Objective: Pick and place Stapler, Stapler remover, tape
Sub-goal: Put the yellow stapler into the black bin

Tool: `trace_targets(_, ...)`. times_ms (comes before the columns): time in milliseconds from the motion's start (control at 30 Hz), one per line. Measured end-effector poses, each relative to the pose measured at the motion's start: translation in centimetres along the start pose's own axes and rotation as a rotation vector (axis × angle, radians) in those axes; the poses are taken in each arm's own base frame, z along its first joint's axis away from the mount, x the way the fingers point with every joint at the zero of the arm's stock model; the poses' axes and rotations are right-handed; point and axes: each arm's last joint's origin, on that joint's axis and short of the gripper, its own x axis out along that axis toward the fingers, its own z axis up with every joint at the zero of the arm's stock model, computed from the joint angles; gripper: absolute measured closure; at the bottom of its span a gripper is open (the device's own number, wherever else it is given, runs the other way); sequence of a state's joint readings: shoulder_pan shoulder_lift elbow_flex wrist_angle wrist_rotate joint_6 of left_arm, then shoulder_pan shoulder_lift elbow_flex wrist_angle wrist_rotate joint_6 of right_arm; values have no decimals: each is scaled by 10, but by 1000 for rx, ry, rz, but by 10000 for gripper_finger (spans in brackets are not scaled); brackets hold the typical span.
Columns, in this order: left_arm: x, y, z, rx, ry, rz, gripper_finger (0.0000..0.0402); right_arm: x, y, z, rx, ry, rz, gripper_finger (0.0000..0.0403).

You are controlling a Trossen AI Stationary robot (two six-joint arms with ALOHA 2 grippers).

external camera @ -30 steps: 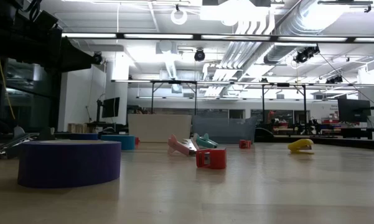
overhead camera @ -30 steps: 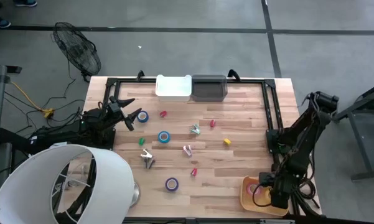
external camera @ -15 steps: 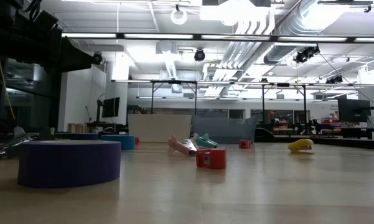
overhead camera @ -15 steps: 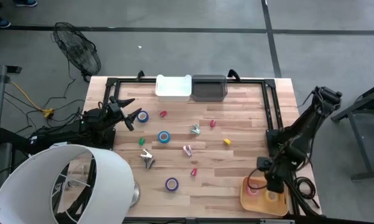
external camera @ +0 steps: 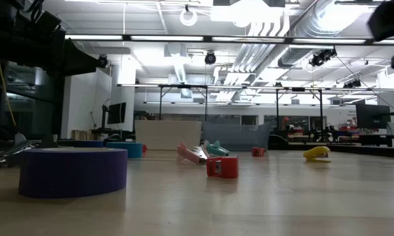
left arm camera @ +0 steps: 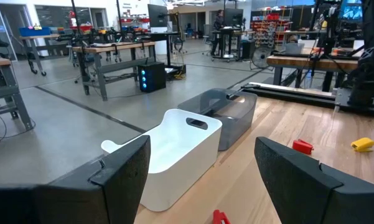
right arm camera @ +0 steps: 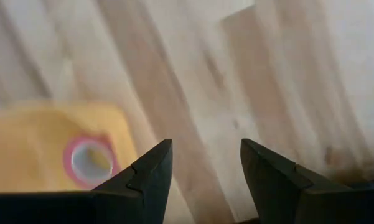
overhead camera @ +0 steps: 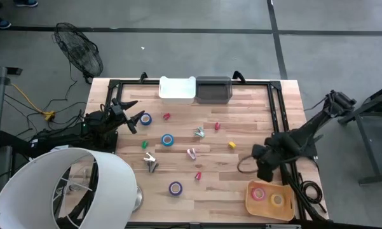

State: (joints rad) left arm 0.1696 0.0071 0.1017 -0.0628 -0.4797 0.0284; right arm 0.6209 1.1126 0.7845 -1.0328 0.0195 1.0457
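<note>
the table [overhead camera: 241, 184] is pale planked wood with a smooth, faintly satin finish. the white bin [left arm camera: 174, 155] looks like glossy moulded plastic, the grey bin [left arm camera: 227, 112] beside it smoky, translucent plastic. the yellow tray [overhead camera: 267, 208] looks like smooth matt plastic.

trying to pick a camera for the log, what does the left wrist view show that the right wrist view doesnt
Only the left wrist view: the white bin touching the grey bin, a yellow stapler and a small red item on the table.

Only the right wrist view: the yellow tray holding a pink tape roll.

Both: bare wooden tabletop and that arm's own open gripper, left gripper, right gripper, nothing held.
</note>
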Motion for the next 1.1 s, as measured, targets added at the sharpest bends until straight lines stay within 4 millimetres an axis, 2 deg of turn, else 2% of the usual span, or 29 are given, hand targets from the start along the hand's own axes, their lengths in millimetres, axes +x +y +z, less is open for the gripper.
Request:
trace_targets(400, 0, 0, 0, 0, 0, 0, 117, 5, -41, 62, 266, -91, -19, 221)
trace_targets(567, 0, 0, 0, 0, 0, 0, 117, 26, -51, 91, 319, -70, -11, 211)
trace_targets(767, 0, 0, 0, 0, 0, 0, 117, 60, -57, 119, 351, -15, -11, 170)
trace_targets(900, 0, 0, 0, 0, 0, 0, 117, 68, -58, 134, 338, 1, -85, 149)
trace_targets(1100, 0, 0, 0, 0, 0, 0, 117, 79, -61, 149, 328, 84, -100, 147)
